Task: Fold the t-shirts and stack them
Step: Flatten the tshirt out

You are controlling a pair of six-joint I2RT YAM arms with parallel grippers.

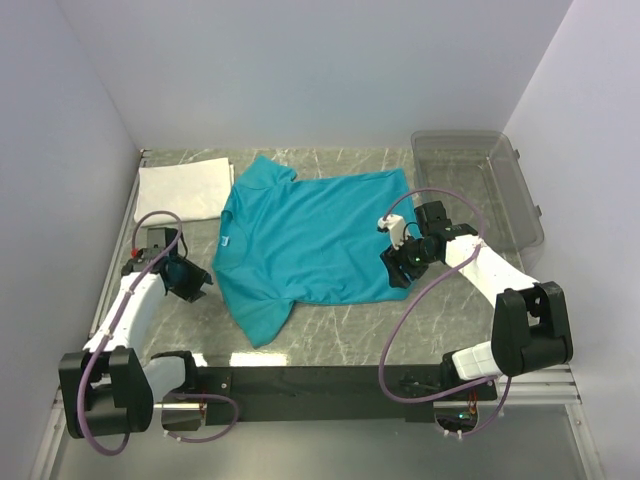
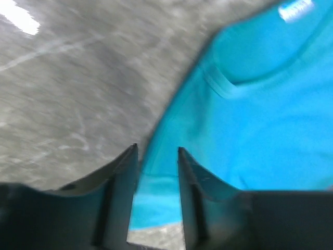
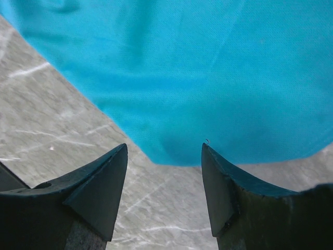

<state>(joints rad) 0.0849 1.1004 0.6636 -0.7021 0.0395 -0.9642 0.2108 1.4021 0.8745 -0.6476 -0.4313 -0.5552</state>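
While right pincer [image 3: 164, 148] gapes, tee [image 3: 208, 78] just ahead

white neck label [image 1: 229, 241] on teal t-shirt [image 1: 310, 245], no legible text

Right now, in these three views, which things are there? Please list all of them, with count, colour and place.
t-shirt: 1, teal, spread flat mid-table, collar toward the left
folded cloth: 1, white, far left corner, beside the t-shirt
bin: 1, clear plastic, far right corner
table: 1, grey marbled, under everything
left gripper: 1, black, jaws apart, at the t-shirt's left edge
right gripper: 1, black, jaws open, at the hem on the right
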